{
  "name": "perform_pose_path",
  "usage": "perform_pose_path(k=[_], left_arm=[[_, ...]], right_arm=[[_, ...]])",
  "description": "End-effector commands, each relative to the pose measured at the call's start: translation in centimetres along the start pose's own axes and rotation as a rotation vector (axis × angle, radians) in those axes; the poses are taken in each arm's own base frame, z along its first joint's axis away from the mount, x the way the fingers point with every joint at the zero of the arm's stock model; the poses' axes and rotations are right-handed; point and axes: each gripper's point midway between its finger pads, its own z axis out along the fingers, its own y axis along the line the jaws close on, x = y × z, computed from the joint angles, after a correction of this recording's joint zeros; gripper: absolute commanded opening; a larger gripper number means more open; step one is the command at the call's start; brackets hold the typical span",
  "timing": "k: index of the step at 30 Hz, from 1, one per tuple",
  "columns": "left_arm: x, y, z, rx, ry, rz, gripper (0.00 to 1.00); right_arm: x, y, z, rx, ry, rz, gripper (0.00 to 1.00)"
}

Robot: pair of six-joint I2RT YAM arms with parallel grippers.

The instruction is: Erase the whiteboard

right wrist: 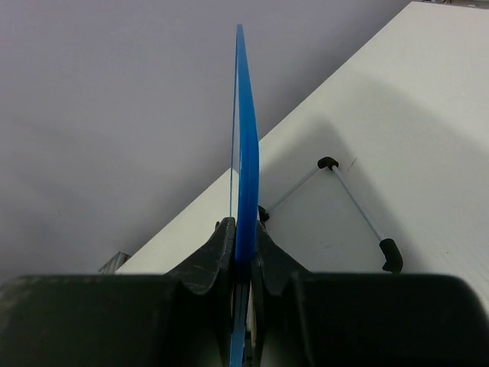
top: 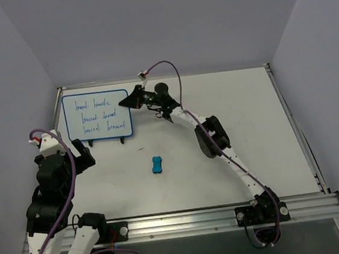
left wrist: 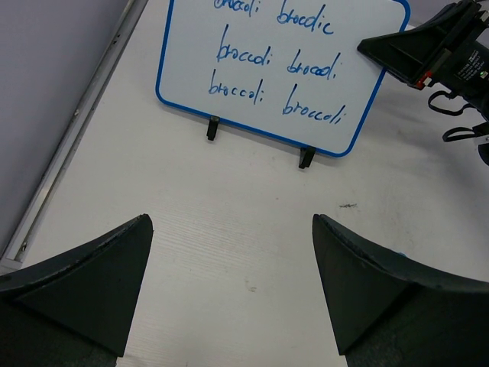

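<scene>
Surface: white table [top: 247, 113], grey walls.
Whiteboard [top: 97, 114]: far-left, propped on wire stand [right wrist: 359, 206], blue writing, seemingly "broccoli".
Right gripper [right wrist: 243, 252]: clamped on board's right edge.
Left gripper [left wrist: 231, 222]: jaws wide, empty.
Eraser [top: 156, 165]: mid-table, well apart from both.

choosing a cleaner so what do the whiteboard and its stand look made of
Whiteboard: smooth white face holding blue marker writing, probably coated laminate or metal. Its thin blue rim looks like plastic. Stand: thin pale wire, apparently metal, with black end caps that look rubbery or plastic.
</scene>
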Motion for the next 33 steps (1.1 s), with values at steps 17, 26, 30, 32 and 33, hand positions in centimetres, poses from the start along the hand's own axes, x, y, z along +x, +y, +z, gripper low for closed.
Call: perform_pose_path(k=[17,26,30,32,33], left_arm=[[-1.2,0.1,-0.1,-0.010,-0.051,-0.016,0.94],[-1.3,0.3,-0.2,-0.017,-0.057,-0.022,0.94],[-1.2,0.4,-0.2,-0.021,-0.056,-0.022,0.94],[-1.2,0.3,-0.1,-0.020,-0.054,-0.021,0.94],[-1.2,0.3,-0.1,-0.020,-0.052,-0.022,0.94]], right_arm=[[-19.2,9.8,-5.4,-0.061,-0.384,-0.179,0.00],[-23.6,12.7,-8.4,-0.092,-0.460,-0.114,0.00],[-25.9,16.0,-9.8,-0.120,-0.504,-0.144,0.00],[-25.8,15.1,-11.4,-0.089,-0.516,-0.136,0.00],[-26.8,17.2,-12.5,-0.118,-0.543,-0.172,0.00]])
